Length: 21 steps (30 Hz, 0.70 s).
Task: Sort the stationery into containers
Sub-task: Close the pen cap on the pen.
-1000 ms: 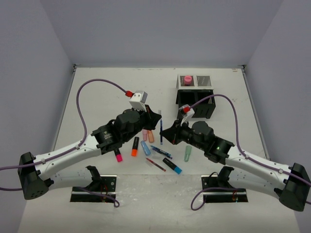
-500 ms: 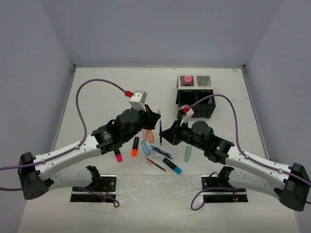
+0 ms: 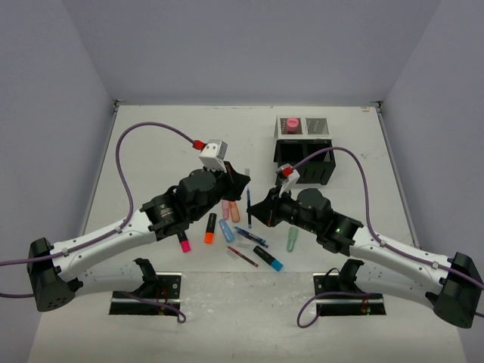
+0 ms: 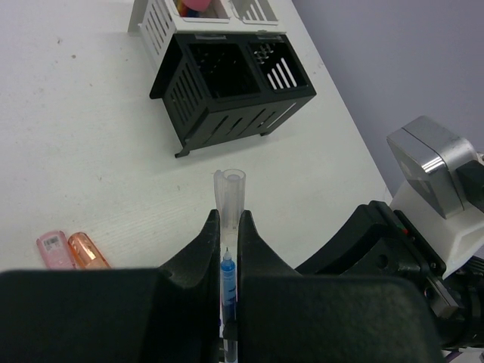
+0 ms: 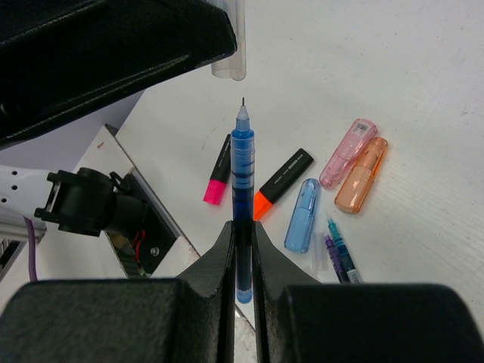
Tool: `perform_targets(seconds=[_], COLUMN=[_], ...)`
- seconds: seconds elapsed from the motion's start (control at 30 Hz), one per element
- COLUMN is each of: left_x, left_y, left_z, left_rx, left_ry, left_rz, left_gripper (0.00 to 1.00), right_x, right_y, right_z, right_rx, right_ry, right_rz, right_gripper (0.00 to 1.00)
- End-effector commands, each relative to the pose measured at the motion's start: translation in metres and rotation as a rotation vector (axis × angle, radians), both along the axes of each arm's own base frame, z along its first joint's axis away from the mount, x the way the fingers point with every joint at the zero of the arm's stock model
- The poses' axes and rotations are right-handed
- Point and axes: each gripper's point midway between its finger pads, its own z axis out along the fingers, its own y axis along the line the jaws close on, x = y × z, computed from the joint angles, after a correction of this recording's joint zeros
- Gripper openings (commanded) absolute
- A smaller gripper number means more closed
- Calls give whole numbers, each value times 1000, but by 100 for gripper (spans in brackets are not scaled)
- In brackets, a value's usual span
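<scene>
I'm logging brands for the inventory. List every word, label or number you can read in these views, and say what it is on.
No text can be read in any view.
pink highlighter: it carries a small pale sticker, too small and blurred to read.

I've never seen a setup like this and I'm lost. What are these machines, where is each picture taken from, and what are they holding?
These are two robot arms, the left arm and the right arm, bolted to a white table. The wide picture looks down from above and behind them. The other two come from a camera on each wrist. Loose items such as an orange highlighter and a red pen lie on the table, with a black mesh organizer further back. The left gripper pinches a clear pen cap. The right gripper holds an uncapped blue pen, its tip aimed at that cap.
</scene>
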Motion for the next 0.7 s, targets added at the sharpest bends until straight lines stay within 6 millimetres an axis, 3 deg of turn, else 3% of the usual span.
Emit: perform_targets(seconds=[0.0,0.67], left_x=[4,-2], left_y=[-2,-2], left_z=[17,0], left_rx=[-31,-13], left_ry=[-37,-20], left_rz=[-2,-30], left_gripper=[0,0], right_x=[3,3], right_y=[4,0], right_z=[23,29], right_rx=[53,76], right_ry=[-31,-38], right_rz=[-13,-30], right_gripper=[0,0])
